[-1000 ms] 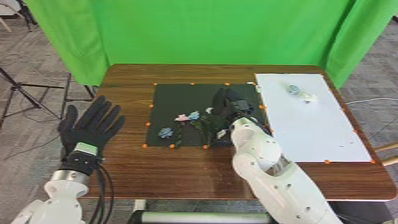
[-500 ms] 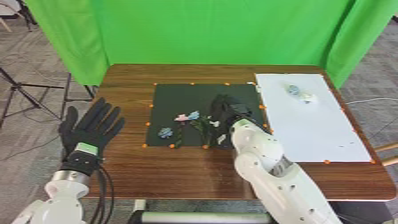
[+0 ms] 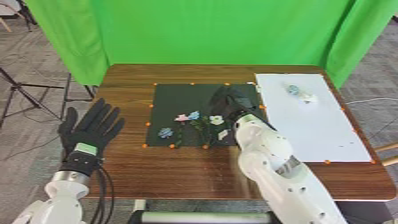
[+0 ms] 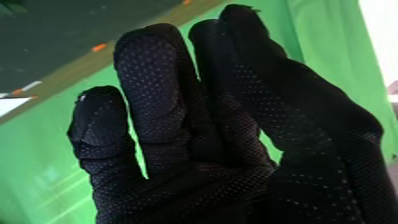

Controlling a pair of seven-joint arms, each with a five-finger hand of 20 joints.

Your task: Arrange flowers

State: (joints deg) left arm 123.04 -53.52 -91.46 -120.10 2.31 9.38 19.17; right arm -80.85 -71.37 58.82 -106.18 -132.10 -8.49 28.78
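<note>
My right hand [image 3: 231, 102] is over the right part of the dark green mat, open, just beyond a white flower [image 3: 216, 120]. In the right wrist view the right hand [image 4: 187, 135] has loosely extended fingers and holds nothing. Left of the white flower lie a pink flower [image 3: 182, 118] and a light blue flower [image 3: 194, 115], with green stems toward the near edge. A darker blue flower [image 3: 165, 132] rests at the mat's left side. The left hand [image 3: 87, 127] is open with spread fingers at the table's left edge.
The dark mat [image 3: 173, 97] has orange markers round its edge. To its right a white sheet [image 3: 311, 135] bears a light blue flower and a white flower near its far end. A green curtain [image 3: 213, 35] hangs behind the table.
The right hand has drawn away from the flowers toward the mat's far right part, uncovering the white flower. The left hand has not moved.
</note>
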